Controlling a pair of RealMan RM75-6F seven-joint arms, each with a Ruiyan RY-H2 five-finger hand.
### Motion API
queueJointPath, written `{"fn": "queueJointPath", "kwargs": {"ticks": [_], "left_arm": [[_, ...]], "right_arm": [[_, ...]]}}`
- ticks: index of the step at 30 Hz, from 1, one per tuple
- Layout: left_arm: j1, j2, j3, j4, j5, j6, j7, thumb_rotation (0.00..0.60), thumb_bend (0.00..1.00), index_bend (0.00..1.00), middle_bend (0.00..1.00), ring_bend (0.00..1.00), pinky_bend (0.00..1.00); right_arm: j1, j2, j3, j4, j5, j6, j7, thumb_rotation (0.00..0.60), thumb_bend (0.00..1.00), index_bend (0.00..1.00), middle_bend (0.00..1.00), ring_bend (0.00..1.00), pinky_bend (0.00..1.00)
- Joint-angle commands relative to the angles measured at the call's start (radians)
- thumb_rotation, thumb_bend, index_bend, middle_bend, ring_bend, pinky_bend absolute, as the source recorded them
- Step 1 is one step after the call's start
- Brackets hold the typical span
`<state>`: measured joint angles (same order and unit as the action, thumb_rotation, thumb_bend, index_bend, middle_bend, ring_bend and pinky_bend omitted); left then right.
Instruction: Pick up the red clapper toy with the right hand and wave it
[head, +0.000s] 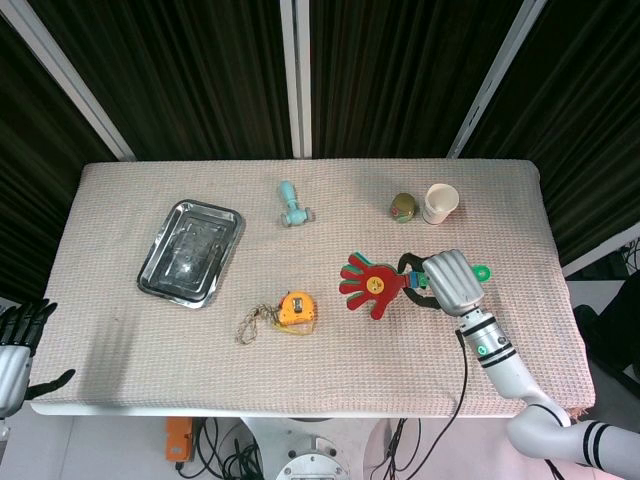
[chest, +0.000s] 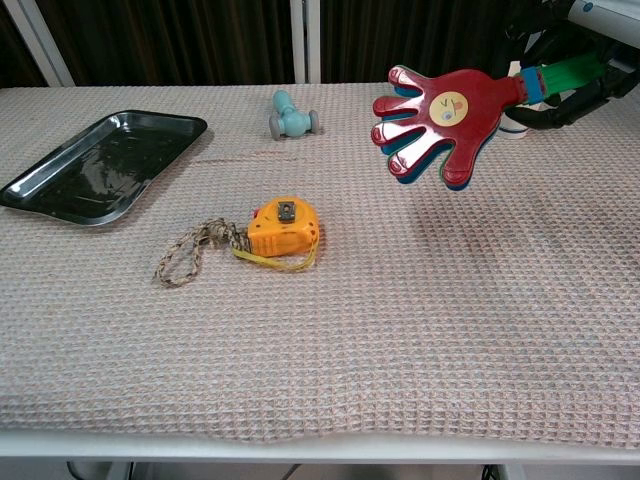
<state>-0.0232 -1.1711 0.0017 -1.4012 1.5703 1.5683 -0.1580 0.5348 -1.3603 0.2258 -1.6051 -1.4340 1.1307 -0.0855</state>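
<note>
Right hand (head: 452, 283): fingers clenched around the green handle of the red hand-shaped plastic clapper toy (head: 368, 285).
Clapper toy: held above the beige woven tablecloth (head: 330, 340), palm pointing left, right of the orange tape measure (head: 297, 308).
Left hand (head: 18, 343): at the table's left edge, fingers spread, holding nothing.

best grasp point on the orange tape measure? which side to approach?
Take the tape measure across its boxy orange case, from above: it lies flat on the table, so its flanks are open to the fingers. Probably avoid the left side, where the braided lanyard trails off limp and gives no firm hold.
</note>
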Motion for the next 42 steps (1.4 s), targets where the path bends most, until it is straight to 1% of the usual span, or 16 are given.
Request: {"fn": "queueJointPath", "kwargs": {"ticks": [1, 5, 8, 15, 19, 20, 21, 22, 23, 24, 26, 27, 32, 36, 40, 42], "left_arm": [[0.0, -0.003, 0.001, 0.004, -0.001, -0.002, -0.003, 0.6, 0.11, 0.09, 0.04, 0.0, 0.0], [0.0, -0.008, 0.003, 0.012, -0.001, -0.006, -0.008, 0.6, 0.11, 0.09, 0.04, 0.0, 0.0], [0.001, -0.013, 0.005, 0.019, -0.002, -0.009, -0.011, 0.6, 0.11, 0.09, 0.04, 0.0, 0.0], [0.001, -0.015, 0.004, 0.029, -0.006, -0.012, -0.018, 0.6, 0.11, 0.09, 0.04, 0.0, 0.0], [0.002, -0.011, 0.004, 0.028, -0.009, -0.015, -0.017, 0.6, 0.11, 0.09, 0.04, 0.0, 0.0], [0.002, -0.011, 0.004, 0.028, -0.009, -0.015, -0.016, 0.6, 0.11, 0.09, 0.04, 0.0, 0.0], [0.002, -0.011, 0.004, 0.027, -0.009, -0.014, -0.017, 0.6, 0.11, 0.09, 0.04, 0.0, 0.0], [0.002, -0.011, 0.004, 0.027, -0.01, -0.014, -0.016, 0.6, 0.11, 0.09, 0.04, 0.0, 0.0], [0.003, -0.012, 0.003, 0.027, -0.01, -0.014, -0.016, 0.6, 0.11, 0.09, 0.04, 0.0, 0.0], [0.003, -0.012, 0.004, 0.026, -0.009, -0.013, -0.016, 0.6, 0.11, 0.09, 0.04, 0.0, 0.0], [0.004, -0.013, 0.004, 0.027, -0.009, -0.013, -0.015, 0.6, 0.11, 0.09, 0.04, 0.0, 0.0], [0.004, -0.013, 0.004, 0.026, -0.009, -0.012, -0.015, 0.6, 0.11, 0.09, 0.04, 0.0, 0.0], [0.005, -0.011, 0.004, 0.021, -0.006, -0.008, -0.011, 0.6, 0.11, 0.09, 0.04, 0.0, 0.0], [0.006, -0.009, 0.004, 0.015, -0.005, -0.005, -0.006, 0.6, 0.11, 0.09, 0.04, 0.0, 0.0], [0.007, -0.01, 0.004, 0.009, -0.005, -0.005, -0.002, 0.6, 0.11, 0.09, 0.04, 0.0, 0.0], [0.008, -0.01, 0.003, 0.004, -0.006, -0.002, 0.001, 0.6, 0.11, 0.09, 0.04, 0.0, 0.0]], "right_arm": [[-0.03, -0.097, -0.008, 0.077, 0.105, 0.015, 0.324, 0.6, 0.47, 0.98, 0.86, 0.82, 0.98], [-0.036, -0.139, -0.009, 0.14, 0.148, -0.023, 0.423, 0.6, 0.42, 0.95, 0.85, 0.81, 0.98], [-0.038, -0.169, -0.017, 0.199, 0.156, -0.049, 0.476, 0.6, 0.36, 0.91, 0.8, 0.76, 0.96], [-0.025, -0.223, -0.019, 0.31, 0.15, -0.08, 0.527, 0.6, 0.32, 0.87, 0.74, 0.72, 0.93], [-0.011, -0.234, -0.025, 0.347, 0.128, -0.097, 0.546, 0.6, 0.25, 0.82, 0.69, 0.66, 0.9], [-0.006, -0.229, -0.036, 0.353, 0.113, -0.111, 0.549, 0.6, 0.21, 0.76, 0.63, 0.58, 0.84], [0.001, -0.219, -0.048, 0.354, 0.1, -0.129, 0.548, 0.6, 0.15, 0.63, 0.5, 0.4, 0.67], [0.009, -0.206, -0.06, 0.353, 0.087, -0.15, 0.546, 0.6, 0.08, 0.47, 0.36, 0.22, 0.44], [0.016, -0.194, -0.067, 0.351, 0.076, -0.164, 0.547, 0.6, 0.05, 0.36, 0.26, 0.11, 0.29], [0.019, -0.184, -0.071, 0.348, 0.063, -0.165, 0.549, 0.6, 0.01, 0.17, 0.11, 0.01, 0.09], [0.017, -0.177, -0.074, 0.346, 0.05, -0.149, 0.543, 0.6, 0.0, 0.03, 0.01, 0.0, 0.0], [0.015, -0.175, -0.073, 0.342, 0.047, -0.14, 0.544, 0.6, 0.0, 0.0, 0.0, 0.0, 0.0], [-0.004, -0.139, -0.076, 0.298, 0.018, -0.087, 0.546, 0.6, 0.0, 0.0, 0.0, 0.0, 0.0], [-0.058, -0.064, -0.095, 0.219, -0.05, 0.046, 0.506, 0.6, 0.0, 0.0, 0.0, 0.0, 0.0], [-0.152, 0.034, -0.149, 0.157, -0.128, 0.206, 0.345, 0.6, 0.0, 0.0, 0.0, 0.0, 0.0], [-0.217, 0.09, -0.191, 0.109, -0.14, 0.268, 0.225, 0.6, 0.01, 0.0, 0.0, 0.0, 0.0]]}}
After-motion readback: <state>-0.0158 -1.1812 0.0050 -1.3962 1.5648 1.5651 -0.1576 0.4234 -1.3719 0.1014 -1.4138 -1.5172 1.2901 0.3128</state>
